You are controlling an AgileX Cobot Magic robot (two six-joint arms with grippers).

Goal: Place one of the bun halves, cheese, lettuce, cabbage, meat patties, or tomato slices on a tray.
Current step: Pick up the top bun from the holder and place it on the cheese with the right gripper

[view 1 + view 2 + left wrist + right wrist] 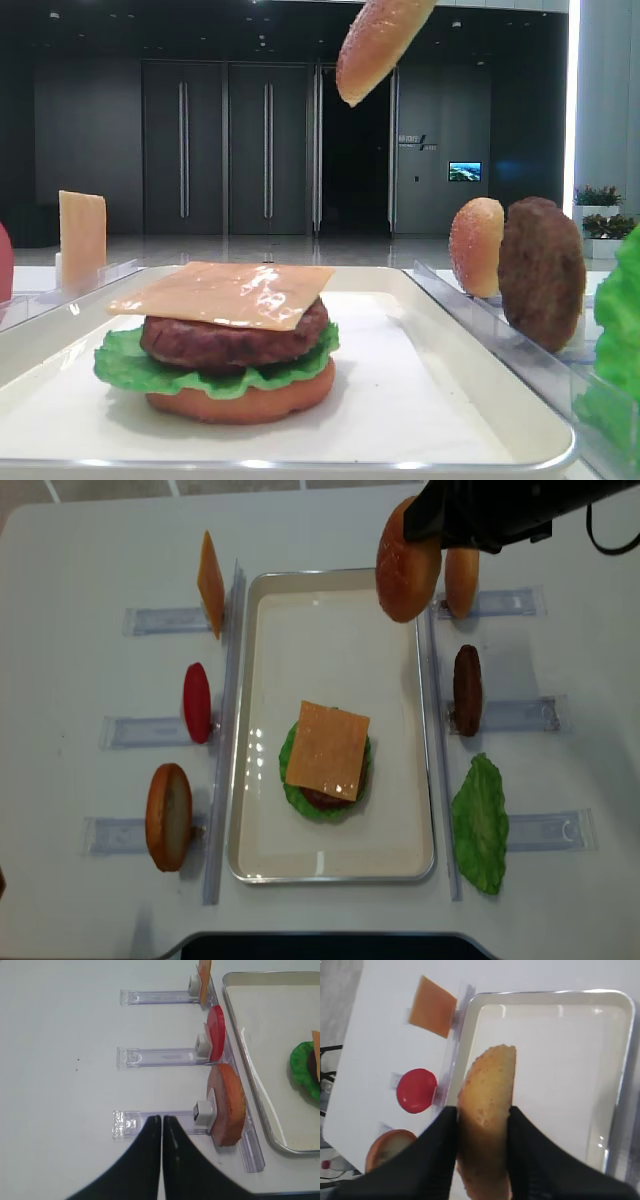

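My right gripper (484, 1108) is shut on a speckled golden bun half (487, 1090), gripped edge-on. It hangs high over the far right corner of the off-white tray (330, 865), where the bun half (408, 565) shows from above. On the tray stands a stack: cheese (328, 750) on a meat patty (235, 340), on lettuce (125, 365), on a flat bun bottom (240, 405). My left gripper (161, 1119) is shut and holds nothing, well above the table left of the tray.
Clear racks flank the tray. On the right stand another bun half (461, 580), a patty (467, 690) and a lettuce leaf (480, 823). On the left stand a cheese slice (211, 583), a tomato slice (197, 702) and a smooth orange-brown bun piece (230, 1105).
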